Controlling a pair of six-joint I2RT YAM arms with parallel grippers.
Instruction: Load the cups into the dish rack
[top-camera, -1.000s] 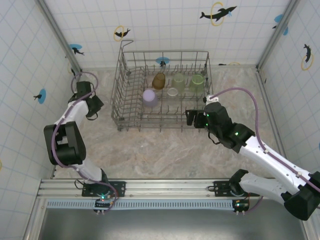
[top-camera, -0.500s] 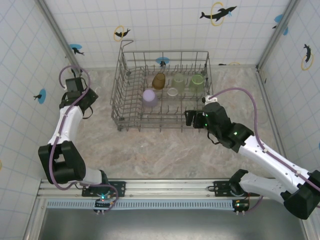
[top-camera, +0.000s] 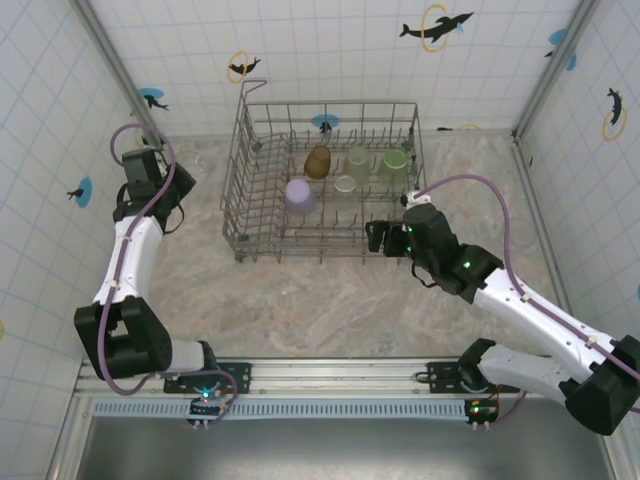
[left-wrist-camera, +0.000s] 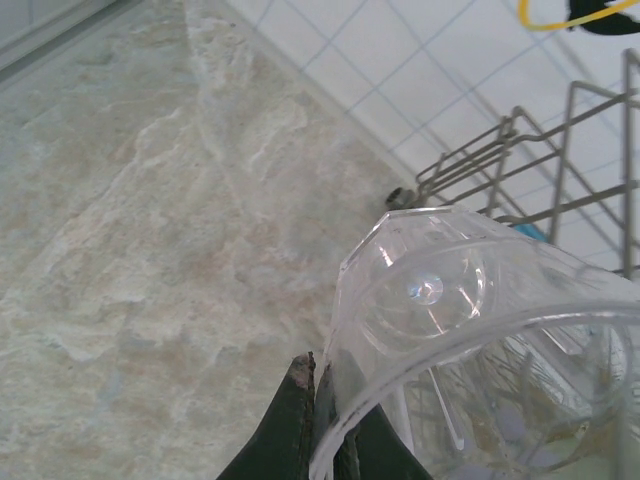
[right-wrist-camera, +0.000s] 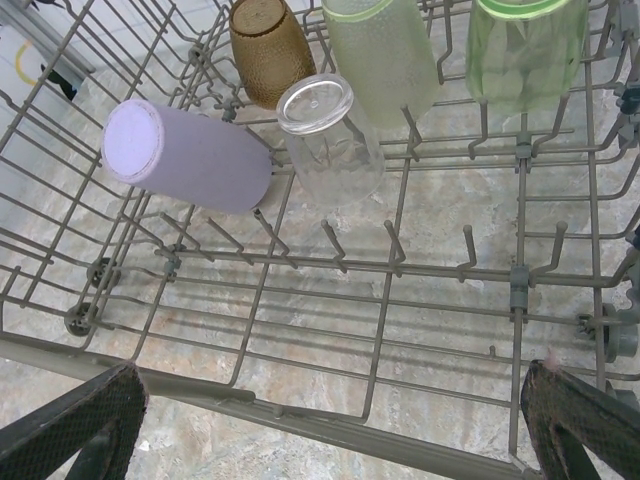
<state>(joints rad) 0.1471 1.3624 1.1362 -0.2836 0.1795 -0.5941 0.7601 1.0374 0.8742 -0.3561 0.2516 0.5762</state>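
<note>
Six cups (top-camera: 345, 185) are counted in all. Five are carried in the rack (top-camera: 240, 190), which stands at the middle of the worktop (top-camera: 330, 300) towards its far edge. They are one lavender cup (right-wrist-camera: 190, 155), one amber cup (right-wrist-camera: 268, 50), one clear cup (right-wrist-camera: 330, 135), one pale green cup (right-wrist-camera: 383, 55) and one brighter green cup (right-wrist-camera: 525, 50). All five are leaned among the tines in the far half of the rack, with the lavender one nearest the left side. In the right wrist view the amber cup and both green cups are cut off by the upper frame edge.

A sixth cup (left-wrist-camera: 470, 330), also clear, is found off the left side of the rack, towards the far left corner of the worktop. Its wall is pinched at the rim between the fingers of the left claw (left-wrist-camera: 325, 410). Its lower part is cut off by the frame, and from above it is only faintly made out (top-camera: 198, 165). Whether it touches the worktop cannot be told.

The right claw (right-wrist-camera: 330, 430) is spread wide at the near right edge of the rack, with nothing between its fingers (right-wrist-camera: 80, 430).
</note>
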